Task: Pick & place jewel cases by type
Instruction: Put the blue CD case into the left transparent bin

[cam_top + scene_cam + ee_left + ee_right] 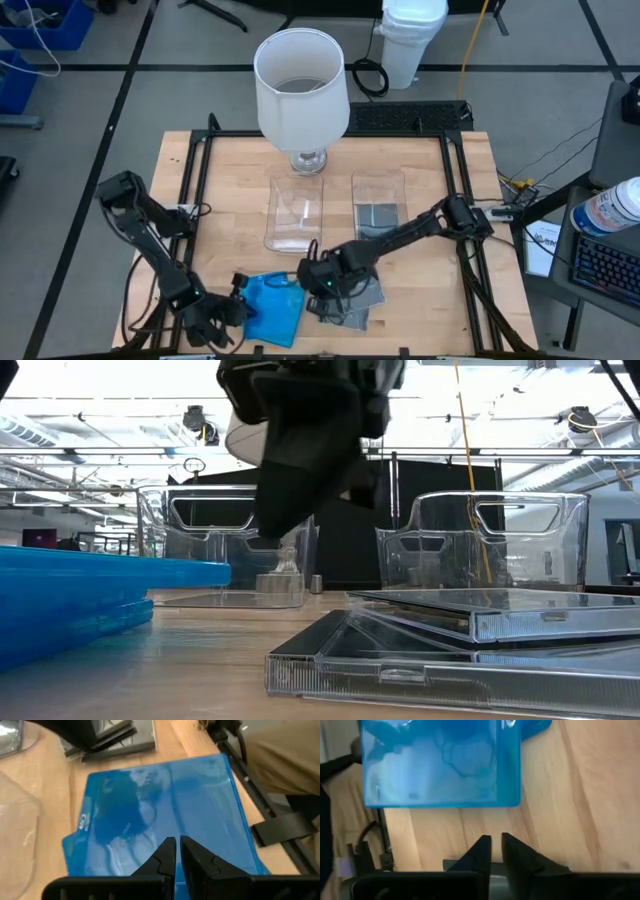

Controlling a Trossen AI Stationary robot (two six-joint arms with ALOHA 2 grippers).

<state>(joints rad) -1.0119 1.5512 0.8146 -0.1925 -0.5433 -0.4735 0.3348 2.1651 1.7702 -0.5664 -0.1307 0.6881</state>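
My left tool (175, 851) hangs low at the near edge with fingers nearly together, empty. My right tool (495, 851) reaches across beside it, fingers barely parted.

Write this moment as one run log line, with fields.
left gripper: over blue cases | right gripper: near grey cases | nothing held

- A white lampshade (301, 85) on a glass base stands at the far edge of the wooden tabletop (230, 160).
- Two clear trays (295, 213) sit side by side in front of it.
- A white bin (412, 40) stands on the floor beyond.
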